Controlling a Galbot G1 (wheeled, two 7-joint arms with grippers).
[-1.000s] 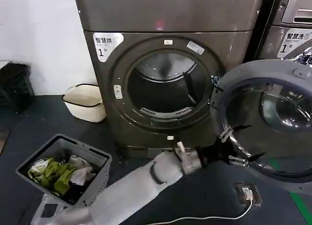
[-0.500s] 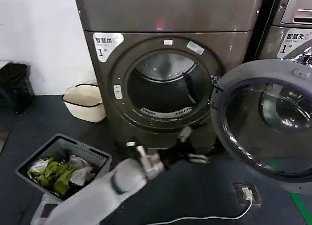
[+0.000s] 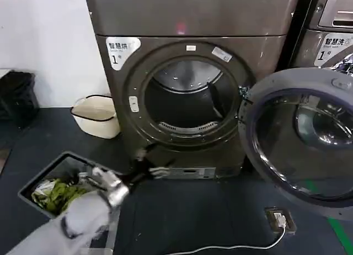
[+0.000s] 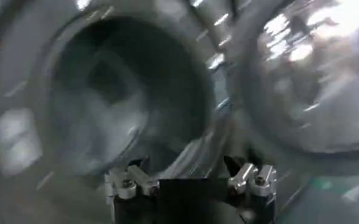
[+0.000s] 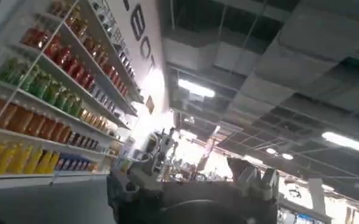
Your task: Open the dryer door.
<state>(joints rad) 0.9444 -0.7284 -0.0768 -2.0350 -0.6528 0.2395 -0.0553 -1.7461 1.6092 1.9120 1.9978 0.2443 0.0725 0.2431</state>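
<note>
Before the dark bronze-grey dryer (image 3: 190, 73), the dryer door (image 3: 300, 139) stands swung fully out on the machine's right side, its grey back face and tinted glass turned toward the room and the drum mouth (image 3: 186, 97) exposed. The door hangs apart from the left tool (image 3: 146, 162), which sits low in front of the machine's lower left panel, at the end of a grey-sleeved arm reaching up from the bottom left corner of the head view. Its two fingers are spread wide and grasp nothing; the left wrist view shows the same parted fingertips (image 4: 125, 182) with the drum opening beyond them and the chrome-ringed door off to one side.

A grey laundry basket (image 3: 38, 186) with green and white clothes rests on the dark floor beside that arm, and a cream tub (image 3: 96, 116) stands against the white wall by the dryer's left flank. A small white plug and cable (image 3: 280, 219) lie on the floor beneath the open door. A lighter silver machine (image 3: 331, 28) stands at the far right behind the door.

The right tool (image 5: 191, 176) points upward at ceiling lights and shelves of bottles, its fingers apart and empty.
</note>
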